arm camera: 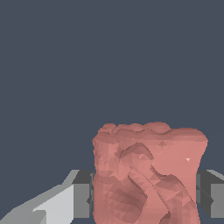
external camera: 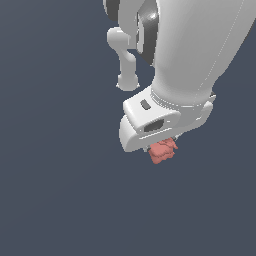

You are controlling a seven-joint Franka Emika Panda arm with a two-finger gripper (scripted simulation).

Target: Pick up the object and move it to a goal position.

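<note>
salmon-red, lumpy, matte object (arm camera: 148, 175), unmarked, no legible writing; clamped on both sides between gripper (arm camera: 146, 194) pads.

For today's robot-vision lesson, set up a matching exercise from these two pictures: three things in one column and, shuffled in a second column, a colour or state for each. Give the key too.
Things
1. block
2. finger pads
3. arm

Descriptions
A. white and glossy, filling the upper part of the exterior view
B. salmon-red and lumpy, sitting between the fingers
C. dark grey, pressed to either side of the block

Pairs: 1-B, 2-C, 3-A

The gripper looks shut on the block; in the exterior view the block peeks out beneath the white hand.
</note>
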